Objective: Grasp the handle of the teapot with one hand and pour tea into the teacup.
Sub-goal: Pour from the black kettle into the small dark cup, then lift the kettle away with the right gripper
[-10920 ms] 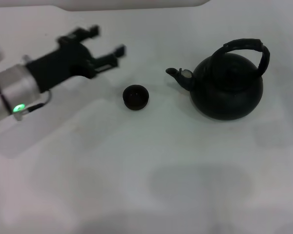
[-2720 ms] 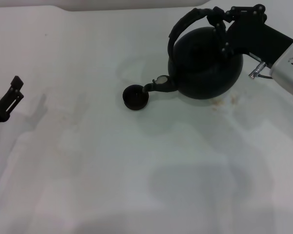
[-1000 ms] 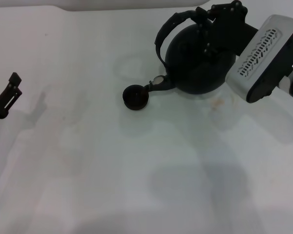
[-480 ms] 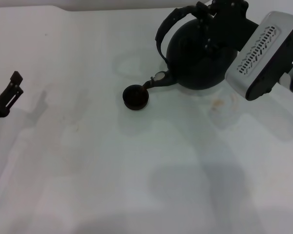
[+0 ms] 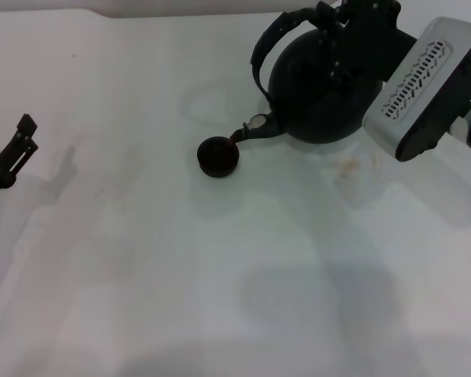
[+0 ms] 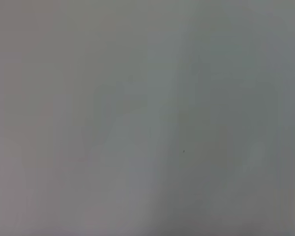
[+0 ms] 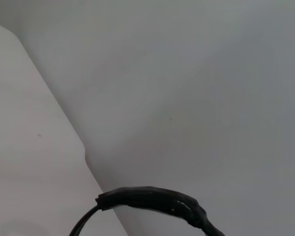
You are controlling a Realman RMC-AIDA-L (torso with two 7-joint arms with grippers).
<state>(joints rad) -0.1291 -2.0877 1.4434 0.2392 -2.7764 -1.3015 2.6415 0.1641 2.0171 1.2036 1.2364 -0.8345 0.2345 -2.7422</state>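
The round matte-black teapot [image 5: 318, 86] hangs tilted at the table's far right, its short spout [image 5: 249, 129] dipping down over the rim of the small dark teacup [image 5: 217, 155]. My right gripper [image 5: 353, 17] is shut on the teapot's arched handle [image 5: 271, 39], near its upper end. In the right wrist view only a stretch of the black handle [image 7: 157, 200] shows against the white surface. My left gripper [image 5: 12, 153] is parked at the left edge of the table, far from both objects. The left wrist view holds only blank grey surface.
The white table [image 5: 220, 275] spreads wide in front of the cup. Small brownish specks [image 5: 349, 165] lie on the table just right of the teapot's underside. The right arm's grey-white housing [image 5: 428, 86] fills the upper right corner.
Over the last second the teapot has stayed at the same tilt, with the spout still over the cup. The left arm has stayed put.
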